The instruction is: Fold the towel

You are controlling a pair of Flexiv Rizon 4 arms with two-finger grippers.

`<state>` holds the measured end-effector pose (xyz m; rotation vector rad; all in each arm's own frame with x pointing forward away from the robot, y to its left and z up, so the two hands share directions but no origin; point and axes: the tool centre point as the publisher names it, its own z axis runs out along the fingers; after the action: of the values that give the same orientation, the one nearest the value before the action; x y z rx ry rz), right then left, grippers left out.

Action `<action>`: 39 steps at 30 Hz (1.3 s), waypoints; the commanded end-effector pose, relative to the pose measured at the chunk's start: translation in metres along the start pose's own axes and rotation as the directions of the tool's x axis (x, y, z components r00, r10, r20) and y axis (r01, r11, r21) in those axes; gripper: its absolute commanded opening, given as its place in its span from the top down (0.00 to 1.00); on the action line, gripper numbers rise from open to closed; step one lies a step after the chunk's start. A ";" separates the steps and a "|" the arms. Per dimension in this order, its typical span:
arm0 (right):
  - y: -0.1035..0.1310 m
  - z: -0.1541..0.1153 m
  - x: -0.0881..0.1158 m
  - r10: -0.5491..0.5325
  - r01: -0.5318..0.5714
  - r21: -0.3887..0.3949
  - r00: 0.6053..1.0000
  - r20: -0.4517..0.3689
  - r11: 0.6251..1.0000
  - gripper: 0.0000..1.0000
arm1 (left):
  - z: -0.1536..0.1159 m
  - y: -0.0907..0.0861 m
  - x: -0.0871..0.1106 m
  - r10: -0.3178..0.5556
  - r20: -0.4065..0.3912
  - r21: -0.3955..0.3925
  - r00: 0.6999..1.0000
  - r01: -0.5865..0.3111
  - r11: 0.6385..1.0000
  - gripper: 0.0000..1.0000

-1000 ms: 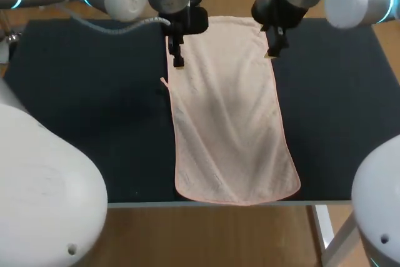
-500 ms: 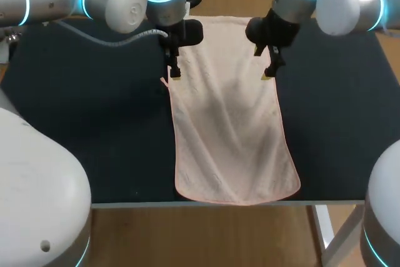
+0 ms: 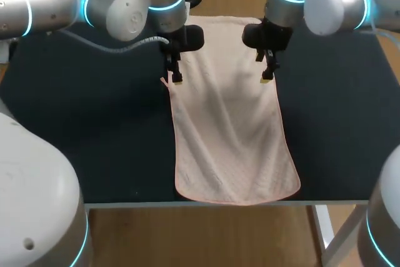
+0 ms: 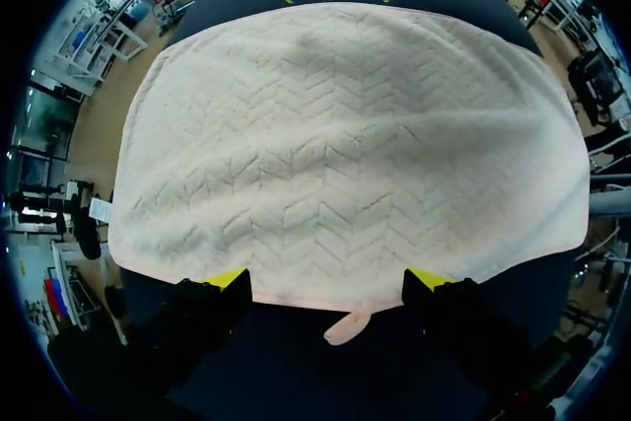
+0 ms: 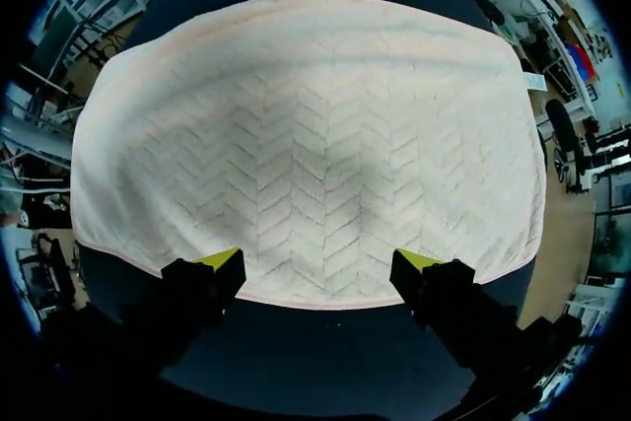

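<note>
The pink towel (image 3: pixel 231 136) lay flat, no fold made yet — left gripper (image 3: pixel 177 79) and right gripper (image 3: pixel 267 78) hovered at its side edges, jaws apart.

Bare dark table (image 3: pixel 81 129) lies open at the frame's left and right. The towel (image 3: pixel 231 129) fills the middle strip down to the lower edge. At upper centre, the left gripper (image 3: pixel 177 79) and right gripper (image 3: pixel 268 77) stand at its two long edges, their arms blocking the upper corners.
</note>
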<state>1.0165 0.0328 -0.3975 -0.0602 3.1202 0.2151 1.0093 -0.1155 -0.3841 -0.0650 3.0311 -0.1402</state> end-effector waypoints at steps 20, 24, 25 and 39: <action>-0.009 0.016 -0.005 -0.020 0.022 0.028 0.997 -0.075 0.999 0.00 | 0.046 -0.007 -0.008 -0.005 -0.040 -0.016 0.999 0.004 1.000 0.00; -0.007 0.020 -0.005 -0.024 0.027 0.026 0.996 -0.084 0.999 0.00 | 0.053 -0.004 -0.006 -0.008 -0.050 -0.017 0.999 0.007 1.000 0.00; -0.006 0.021 -0.005 -0.026 0.028 0.024 0.996 -0.086 0.999 0.00 | 0.055 -0.004 -0.005 -0.007 -0.056 -0.019 0.998 0.006 1.000 0.00; -0.008 0.048 -0.008 0.038 -0.035 0.026 0.991 -0.130 0.999 0.00 | 0.064 0.003 -0.007 -0.004 -0.076 -0.030 0.997 0.001 1.000 0.00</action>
<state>1.0169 0.0297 -0.4372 -0.0174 3.2432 0.1807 1.0182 -0.1184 -0.4395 -0.0711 3.1036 -0.1033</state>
